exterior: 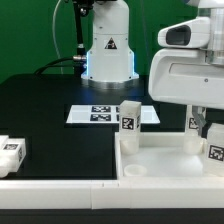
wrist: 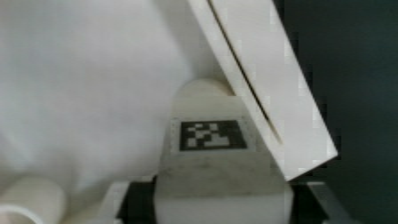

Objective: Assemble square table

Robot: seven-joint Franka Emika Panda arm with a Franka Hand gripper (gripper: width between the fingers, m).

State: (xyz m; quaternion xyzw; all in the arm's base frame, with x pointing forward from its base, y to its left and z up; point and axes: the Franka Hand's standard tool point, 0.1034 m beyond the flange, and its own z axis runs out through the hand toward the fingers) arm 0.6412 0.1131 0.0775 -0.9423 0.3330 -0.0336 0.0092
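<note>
The white table top lies by the front edge of the black table, on the exterior view's right, in a lit room. The claw is part open, with one finger on each side of a leg standing on the top. It squeezes the leg.

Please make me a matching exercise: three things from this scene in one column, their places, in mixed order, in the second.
1 marker board
2 loose leg
3 tool

A over the square table top, exterior view's right
B near the exterior view's left edge
C flat on the black table, before the robot base

Pairs: 1-C, 2-B, 3-A
</note>
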